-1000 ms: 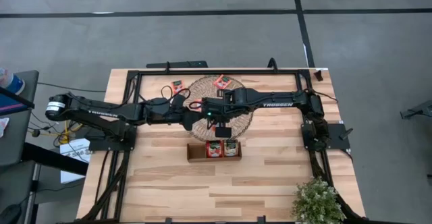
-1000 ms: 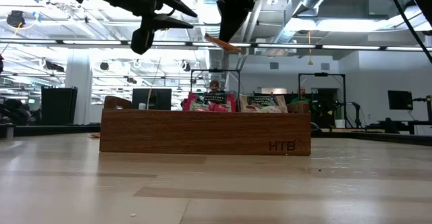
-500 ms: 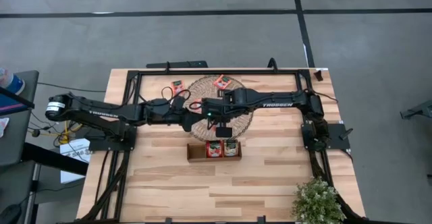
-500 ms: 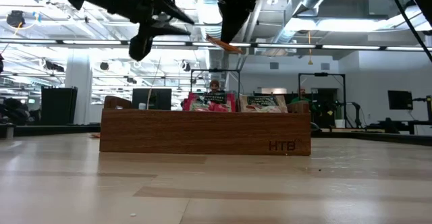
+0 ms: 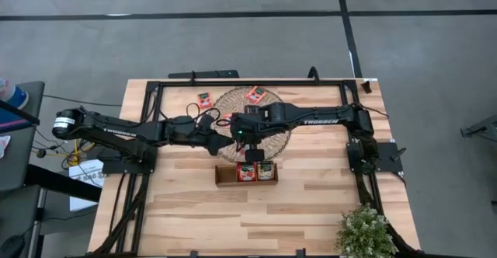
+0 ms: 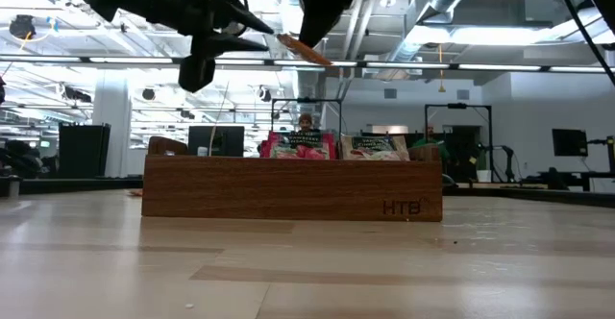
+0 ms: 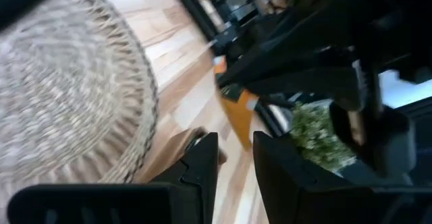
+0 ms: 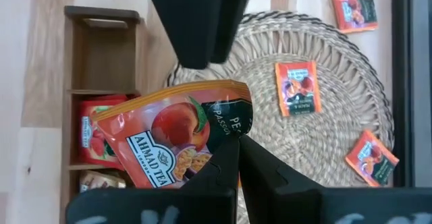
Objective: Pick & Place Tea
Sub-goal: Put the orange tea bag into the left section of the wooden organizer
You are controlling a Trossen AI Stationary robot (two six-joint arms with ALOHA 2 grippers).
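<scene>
My right end effector (image 8: pixel 233 158) is clenched on a red-orange tea sachet (image 8: pixel 177 140), held in the air at the centre of the overhead frame, over the woven mat behind the wooden tray (image 5: pixel 225 179). I should hold it for my left end effector to take before letting go. My left end effector (image 5: pixel 225 147) hovers partly parted just to the left, grasping nothing. More sachets lie on the woven mat (image 8: pixel 337 96). The pale wooden surface (image 5: pixel 311 211) carries a plant (image 5: pixel 365 231) at lower right; grey floor surrounds it.

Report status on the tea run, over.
Right hand shut on sachet, over the mat behind the tray. Left hand alongside, empty. Nothing blocking.
</scene>
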